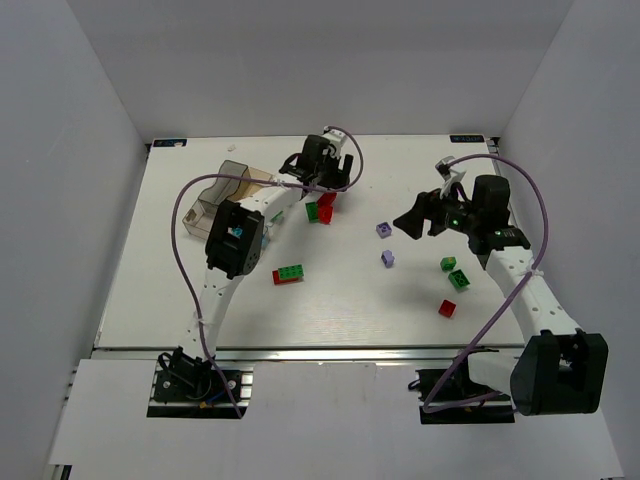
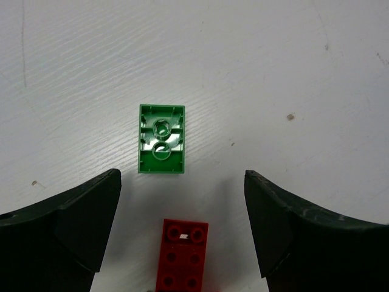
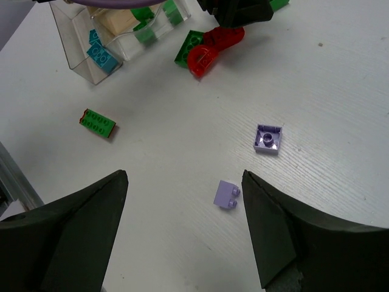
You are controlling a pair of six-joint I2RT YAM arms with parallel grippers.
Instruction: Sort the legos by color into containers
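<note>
My left gripper point(image 1: 322, 192) point(image 2: 182, 175) hangs open over two legos at the table's upper middle. One is a green brick point(image 2: 161, 139) point(image 1: 312, 211) lying studs down just ahead of the fingertips. The other is a red brick point(image 2: 182, 255) point(image 1: 327, 207) lying between the fingers, untouched. My right gripper point(image 1: 408, 222) point(image 3: 183, 176) is open above the table, with a light purple brick point(image 3: 227, 195) point(image 1: 387, 258) on its side near its right finger. A second purple brick point(image 3: 267, 139) point(image 1: 383, 229) lies upside down beyond it. The clear containers point(image 1: 232, 170) point(image 3: 82, 58) stand at the upper left, holding cyan bricks point(image 3: 100, 52) and green bricks point(image 3: 146, 30).
A green brick stacked on a red one point(image 1: 289, 274) point(image 3: 98, 123) lies left of centre. Two green bricks point(image 1: 453, 272) and a small red brick point(image 1: 447, 308) lie beside the right arm. The left forearm passes right next to the containers.
</note>
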